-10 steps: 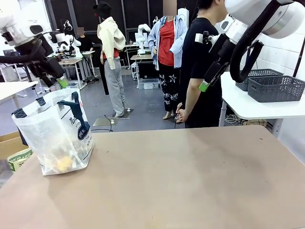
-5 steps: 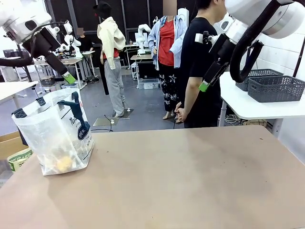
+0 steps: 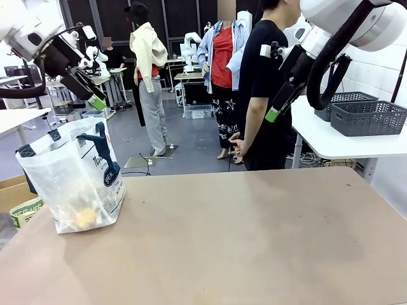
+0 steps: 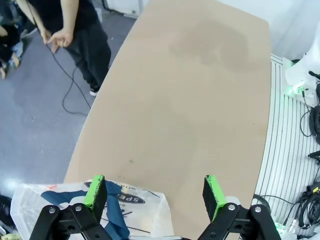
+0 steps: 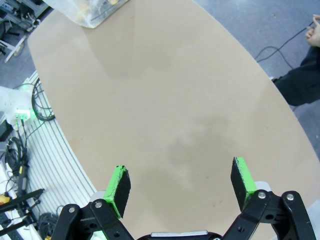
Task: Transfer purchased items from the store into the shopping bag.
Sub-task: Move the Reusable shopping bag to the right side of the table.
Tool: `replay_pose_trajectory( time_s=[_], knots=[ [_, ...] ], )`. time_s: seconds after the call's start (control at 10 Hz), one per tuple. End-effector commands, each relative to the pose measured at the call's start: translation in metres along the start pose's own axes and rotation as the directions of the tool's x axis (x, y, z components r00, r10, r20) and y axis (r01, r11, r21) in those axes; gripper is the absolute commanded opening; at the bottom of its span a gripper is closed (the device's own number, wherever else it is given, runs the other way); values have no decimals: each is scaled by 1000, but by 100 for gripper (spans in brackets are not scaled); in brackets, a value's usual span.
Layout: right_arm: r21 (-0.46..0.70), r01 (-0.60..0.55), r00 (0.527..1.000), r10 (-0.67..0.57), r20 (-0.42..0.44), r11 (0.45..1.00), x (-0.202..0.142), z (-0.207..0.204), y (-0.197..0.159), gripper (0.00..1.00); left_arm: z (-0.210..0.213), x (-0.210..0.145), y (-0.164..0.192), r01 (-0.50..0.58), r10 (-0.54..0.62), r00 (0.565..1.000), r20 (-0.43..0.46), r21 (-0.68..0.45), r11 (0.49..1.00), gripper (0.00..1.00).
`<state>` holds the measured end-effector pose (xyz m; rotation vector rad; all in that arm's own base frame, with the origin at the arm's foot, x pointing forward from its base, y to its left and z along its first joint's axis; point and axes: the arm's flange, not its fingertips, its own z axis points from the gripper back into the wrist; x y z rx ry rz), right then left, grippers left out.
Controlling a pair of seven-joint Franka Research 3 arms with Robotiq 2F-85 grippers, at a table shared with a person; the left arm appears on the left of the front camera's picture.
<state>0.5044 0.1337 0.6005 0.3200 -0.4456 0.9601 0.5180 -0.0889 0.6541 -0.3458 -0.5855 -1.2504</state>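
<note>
The shopping bag (image 3: pixel 73 181), clear plastic with navy handles and an oval logo, stands upright at the table's left edge. A yellow purchased item (image 3: pixel 84 217) lies at its bottom. My left gripper (image 3: pixel 95 101) hangs high above and behind the bag, open and empty. In the left wrist view the left gripper (image 4: pixel 154 192) looks down past the bag's top (image 4: pixel 107 202). My right gripper (image 3: pixel 273 115) is raised at the far right, open, and the right gripper (image 5: pixel 181 185) holds nothing over bare table. The bag (image 5: pixel 92 10) shows at the right wrist view's top edge. I cannot tell which basket is the store.
A person in black (image 3: pixel 264 95) stands at the table's far edge, hands behind the back. Two dark grey lattice baskets (image 3: pixel 367 117) sit on a white side table (image 3: pixel 331 143) at the right. The brown tabletop (image 3: pixel 241 235) lies bare right of the bag.
My left arm has swung up and to the right above the bag. The person has shifted slightly. The right arm and the bag have stayed put.
</note>
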Motion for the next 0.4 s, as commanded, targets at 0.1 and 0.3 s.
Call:
replay_pose_trajectory(
  time_s=[0.1, 0.3],
  knots=[
    [-2, 15, 1000, -15, -16, 1000, 0, 1, 1, 100, 0, 0, 0, 0, 0, 1000, 0, 0, 1000, 100],
    [-2, 15, 1000, -15, -16, 1000, 0, 1, 1, 100, 0, 0, 0, 0, 0, 1000, 0, 0, 1000, 100]
  ],
)
